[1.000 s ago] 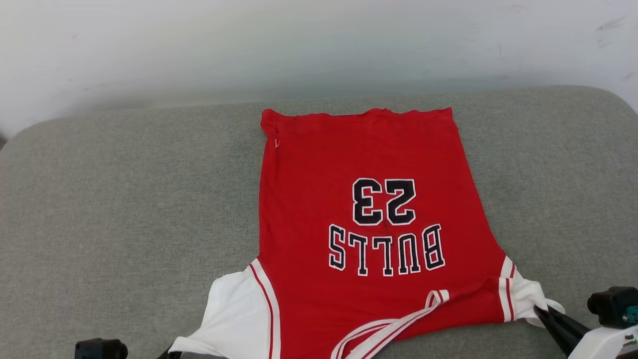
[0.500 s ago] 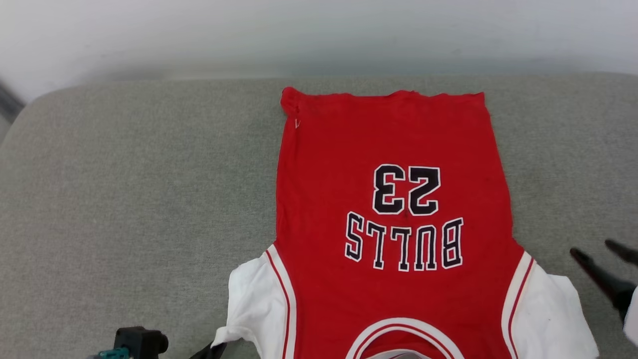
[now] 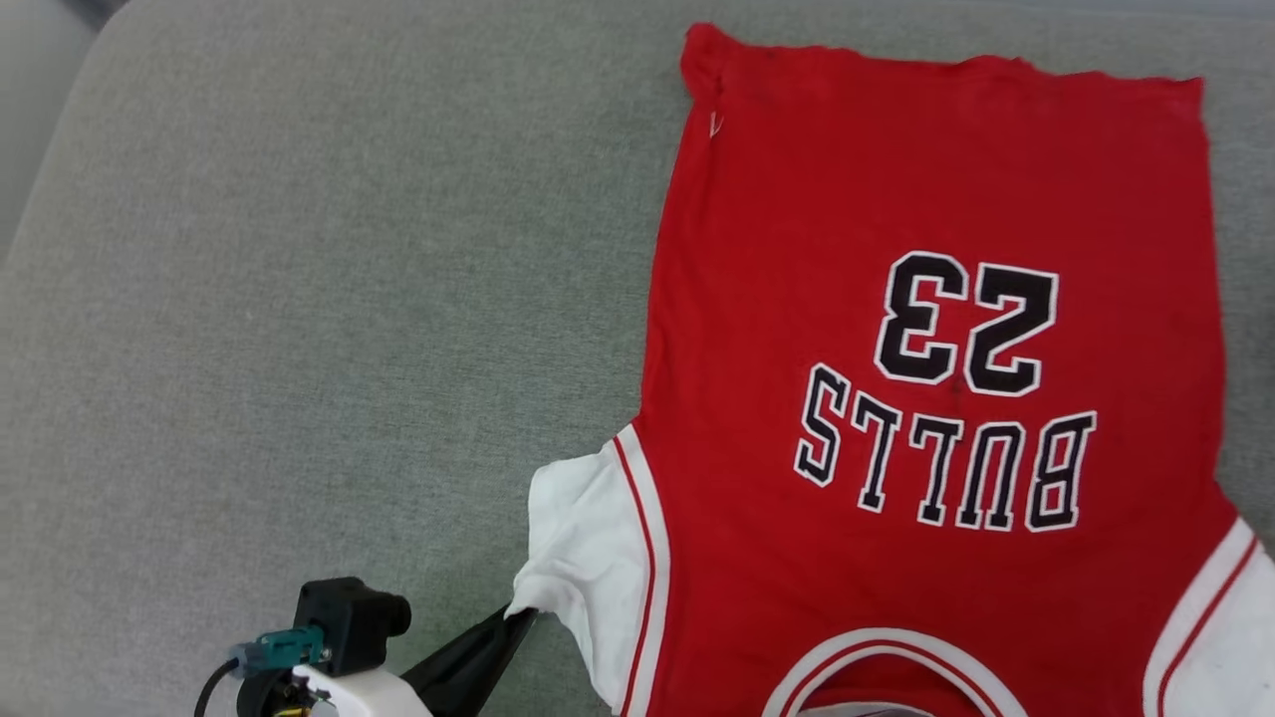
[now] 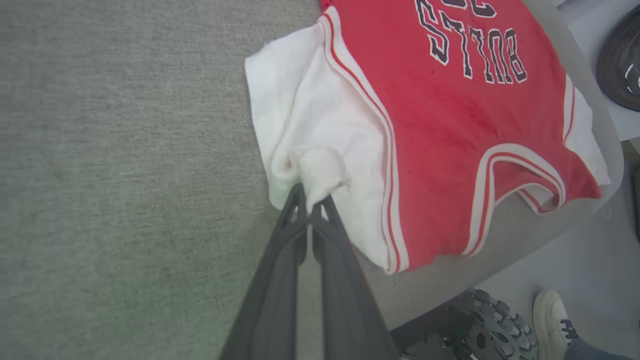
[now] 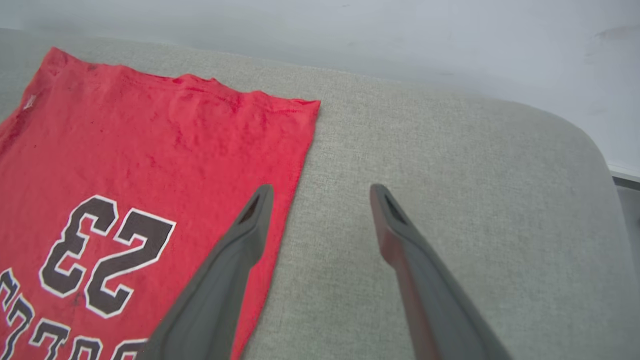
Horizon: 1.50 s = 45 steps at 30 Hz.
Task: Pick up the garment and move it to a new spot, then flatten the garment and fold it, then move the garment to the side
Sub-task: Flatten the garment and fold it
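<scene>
The garment [image 3: 847, 249], a red T-shirt with white sleeves and black "BULLS 23" lettering, lies spread flat on a grey cushion, hem toward the far side. My left gripper [image 3: 513, 619] is shut on the tip of the white left sleeve [image 4: 320, 170], pinching a small bunch of cloth [image 4: 311, 200]. My right gripper [image 5: 320, 192] hangs open above the cushion just beside the garment's right edge [image 5: 280, 165], with nothing between its fingers. The collar's striped trim [image 4: 520, 160] lies near the cushion's front edge.
The grey cushion [image 3: 299, 299] stretches wide to the garment's left and right [image 5: 450, 175]. A pale wall [image 5: 350, 30] rises behind it. In the left wrist view a treaded wheel [image 4: 480, 325] and a person's white shoe [image 4: 550, 312] stand on the floor below the cushion's edge.
The head camera has swung left and down, so the garment now sits right of centre. The right gripper has left the right sleeve and stands open. The left gripper still holds the left sleeve.
</scene>
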### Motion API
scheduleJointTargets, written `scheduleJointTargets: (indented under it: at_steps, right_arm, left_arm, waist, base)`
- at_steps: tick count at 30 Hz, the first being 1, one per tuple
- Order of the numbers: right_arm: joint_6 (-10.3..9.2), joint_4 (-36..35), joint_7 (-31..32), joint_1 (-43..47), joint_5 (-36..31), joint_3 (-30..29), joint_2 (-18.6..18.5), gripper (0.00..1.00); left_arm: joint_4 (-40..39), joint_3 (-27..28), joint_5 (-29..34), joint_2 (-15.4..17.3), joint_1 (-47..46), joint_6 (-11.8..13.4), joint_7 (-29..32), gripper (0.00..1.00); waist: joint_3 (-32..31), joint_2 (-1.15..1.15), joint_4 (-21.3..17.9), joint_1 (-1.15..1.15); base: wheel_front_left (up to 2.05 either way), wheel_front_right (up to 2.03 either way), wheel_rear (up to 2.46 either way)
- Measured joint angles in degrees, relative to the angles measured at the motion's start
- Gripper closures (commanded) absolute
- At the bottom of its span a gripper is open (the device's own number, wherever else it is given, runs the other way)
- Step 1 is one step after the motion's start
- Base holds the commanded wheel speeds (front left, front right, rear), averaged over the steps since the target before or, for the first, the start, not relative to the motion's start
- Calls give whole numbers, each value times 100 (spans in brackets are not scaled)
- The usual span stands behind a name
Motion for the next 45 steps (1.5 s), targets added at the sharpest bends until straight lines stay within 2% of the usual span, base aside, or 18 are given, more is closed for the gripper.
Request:
scheduleJointTargets:
  at_steps: [2,3,5,7,15,25,27,36,45]
  right_arm:
    - [0,254,269,-463,-125,-38,25,0]
    - [0,619,719,-1107,-256,-151,78,0]
    - [0,813,1040,-1469,-358,-229,126,0]
    - [0,1214,2079,-2213,-781,-480,201,0]
    - [0,1243,2892,-2598,-1477,-848,261,0]
    - [0,925,3215,-2568,-1673,-1087,324,0]
    - [0,875,3283,-2555,-1668,-1137,349,100]
    - [0,814,3257,-2168,-1569,-1250,510,100]
    - [1,913,2984,-1169,-1245,-1102,705,100]
  left_arm:
    - [29,-19,31,-52,-111,-49,-2,100]
    - [59,-57,64,-148,-278,-125,-26,100]
    - [70,-93,85,-212,-365,-162,-33,100]
    - [116,-205,131,-383,-510,-249,-80,100]
    - [167,-280,178,-498,-709,-407,-168,100]
    - [277,-342,178,-626,-829,-497,-248,100]
    - [298,-343,178,-635,-858,-499,-258,100]
    - [376,-282,168,-593,-904,-488,-291,100]
    - [357,-96,26,-403,-720,-275,-286,100]
  waist:
    - [181,0,139,0]
    - [454,0,335,0]
    - [631,0,465,0]
    - [1081,0,880,0]
    - [1502,0,1314,0]
    - [1732,0,1501,-1]
    - [1741,0,1499,-1]
    - [1532,0,1339,-1]
    - [868,0,916,-1]
  base:
    - [0,0,0]
    - [0,0,0]
    - [0,0,0]
    - [0,0,0]
    - [0,0,0]
    - [0,0,0]
    - [0,0,0]
    - [0,0,0]
    - [0,0,0]
